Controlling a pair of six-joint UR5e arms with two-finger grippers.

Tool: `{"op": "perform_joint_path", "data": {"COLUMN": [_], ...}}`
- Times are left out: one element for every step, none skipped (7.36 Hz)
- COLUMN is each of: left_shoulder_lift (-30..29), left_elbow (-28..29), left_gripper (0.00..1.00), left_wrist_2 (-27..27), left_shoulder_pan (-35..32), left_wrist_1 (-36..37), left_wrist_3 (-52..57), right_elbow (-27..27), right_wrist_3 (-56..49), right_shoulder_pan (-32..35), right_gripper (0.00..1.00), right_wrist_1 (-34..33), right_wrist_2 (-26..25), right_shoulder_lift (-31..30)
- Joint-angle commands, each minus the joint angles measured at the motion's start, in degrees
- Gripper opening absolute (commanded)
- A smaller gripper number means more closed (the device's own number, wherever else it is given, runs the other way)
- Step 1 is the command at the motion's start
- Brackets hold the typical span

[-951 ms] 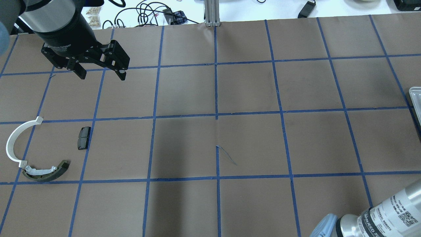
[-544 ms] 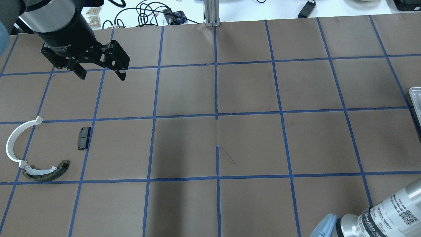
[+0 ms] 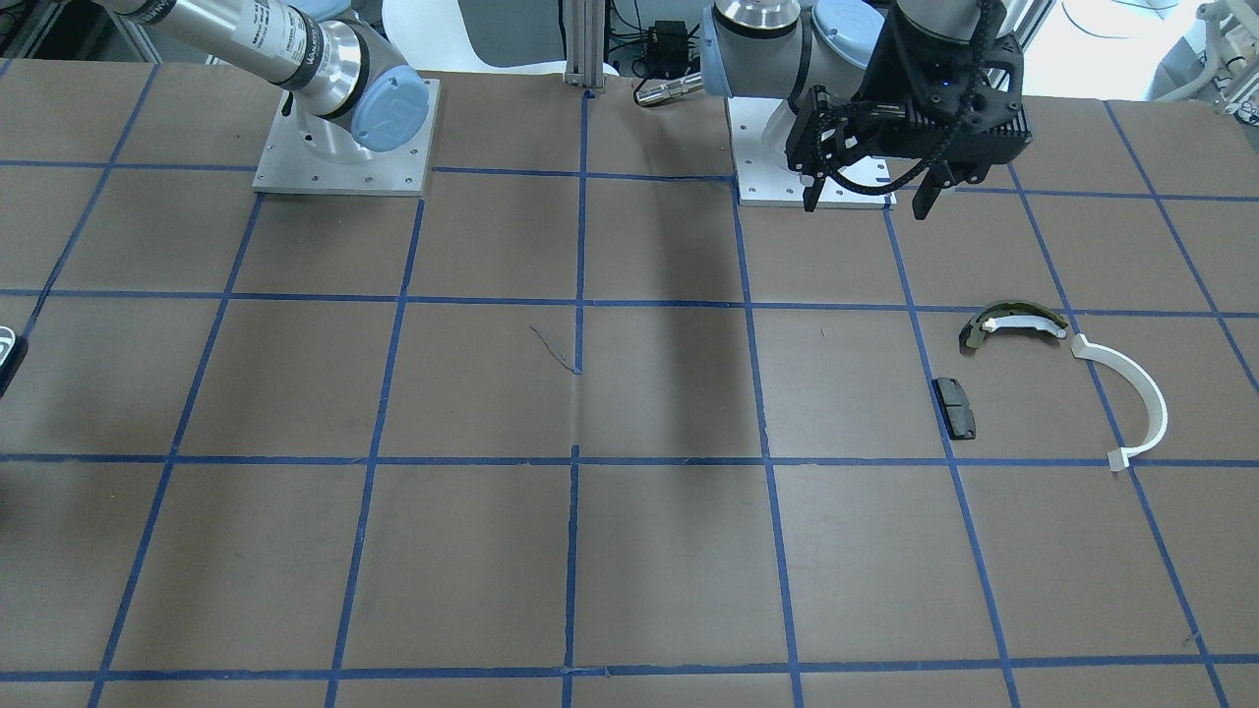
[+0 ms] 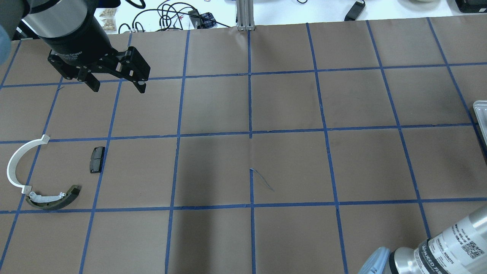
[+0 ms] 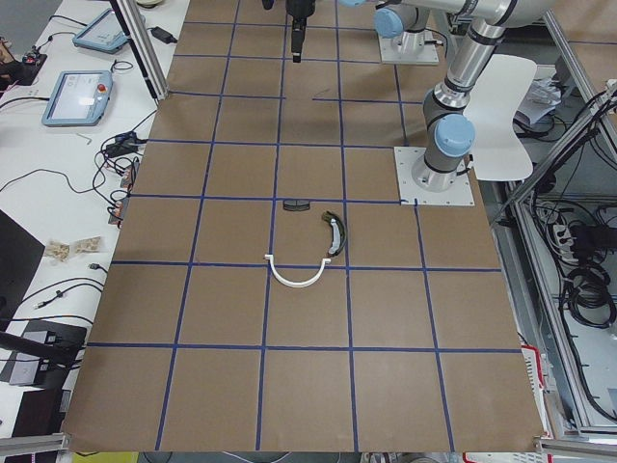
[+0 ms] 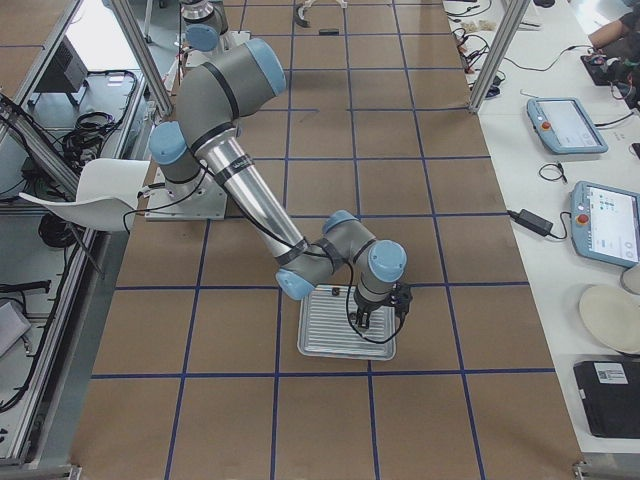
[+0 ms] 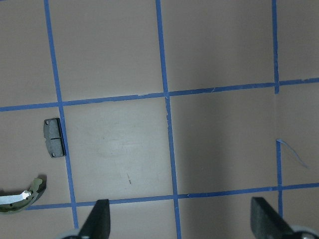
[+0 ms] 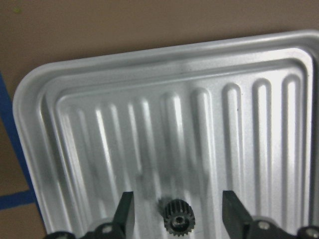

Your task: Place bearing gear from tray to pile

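A small black toothed bearing gear (image 8: 175,222) lies on the ribbed silver tray (image 8: 149,124) at the table's right end. The tray also shows in the exterior right view (image 6: 330,345). My right gripper (image 8: 179,213) is open just above the tray, one finger on each side of the gear. The pile lies at the left: a white half-ring (image 4: 17,163), an olive-and-white brake shoe (image 4: 53,198) and a black pad (image 4: 97,159). My left gripper (image 4: 116,85) hangs open and empty beyond the pile, high above the table.
The brown table is marked with a blue tape grid (image 4: 250,133). Cables (image 4: 171,17) and an aluminium post (image 4: 245,15) stand at the far edge. Only the tray's corner (image 4: 480,110) shows at the overhead view's right edge. Both arm base plates (image 3: 344,138) sit on the robot's side.
The right arm's link at the overhead view's bottom right has shifted slightly. The left gripper and the pile have not moved.
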Motion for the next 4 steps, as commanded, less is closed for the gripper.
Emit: {"op": "perform_joint_path", "data": {"left_shoulder_lift": [0.0,0.0,0.0,0.0], "left_elbow": [0.0,0.0,0.0,0.0], "left_gripper": [1.0,1.0,1.0,1.0], "left_wrist_2": [0.0,0.0,0.0,0.0], "left_shoulder_pan": [0.0,0.0,0.0,0.0], "left_wrist_1": [0.0,0.0,0.0,0.0], "left_wrist_3": [0.0,0.0,0.0,0.0], "right_elbow": [0.0,0.0,0.0,0.0], "right_wrist_3": [-0.07,-0.15,-0.15,-0.24], "right_shoulder_pan": [-0.03,-0.03,-0.03,-0.03], "right_gripper": [0.48,0.47,0.47,0.47], "right_wrist_1": [0.88,1.49,1.49,1.49], "right_wrist_2": [-0.48,-0.57,-0.75,-0.75], "right_shoulder_lift": [-0.08,-0.26,-0.17,-0.08]}}
